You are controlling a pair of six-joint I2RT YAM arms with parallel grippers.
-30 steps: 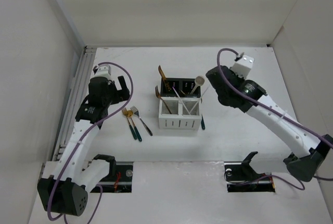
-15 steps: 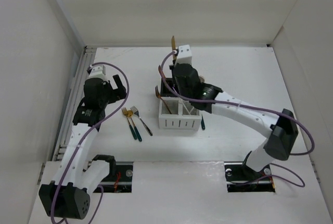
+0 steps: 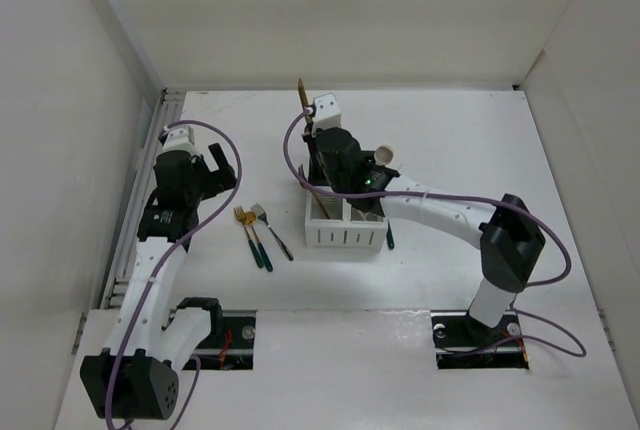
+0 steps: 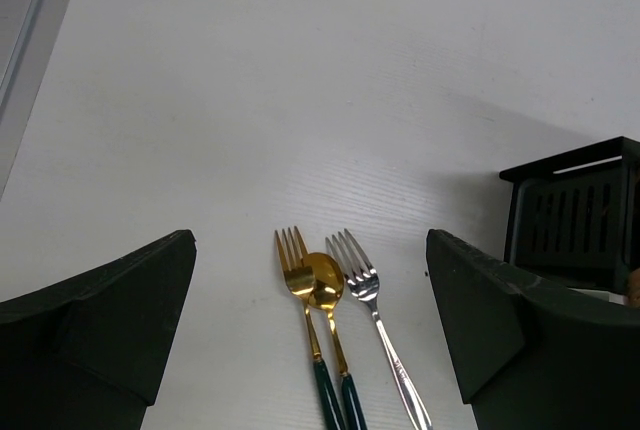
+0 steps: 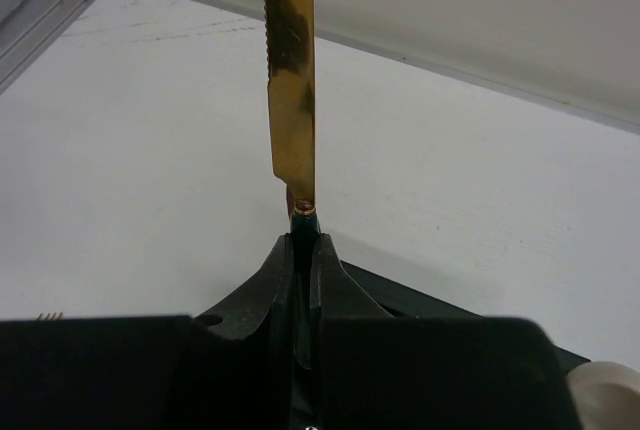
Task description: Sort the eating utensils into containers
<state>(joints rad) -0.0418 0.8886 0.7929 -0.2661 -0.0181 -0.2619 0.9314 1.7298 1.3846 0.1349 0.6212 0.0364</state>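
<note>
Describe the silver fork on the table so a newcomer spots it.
Find the block of bins mid-table and look to its left, where three utensils lie together. The silver fork is the one nearest the bins; its neighbours are a gold fork and a gold spoon.

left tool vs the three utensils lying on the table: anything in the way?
Nothing visible. The left tool hangs open over bare table. In the left wrist view the gold fork, gold spoon and silver fork lie close together between its fingers. The black bin stands off to the right, apart from them.
</note>
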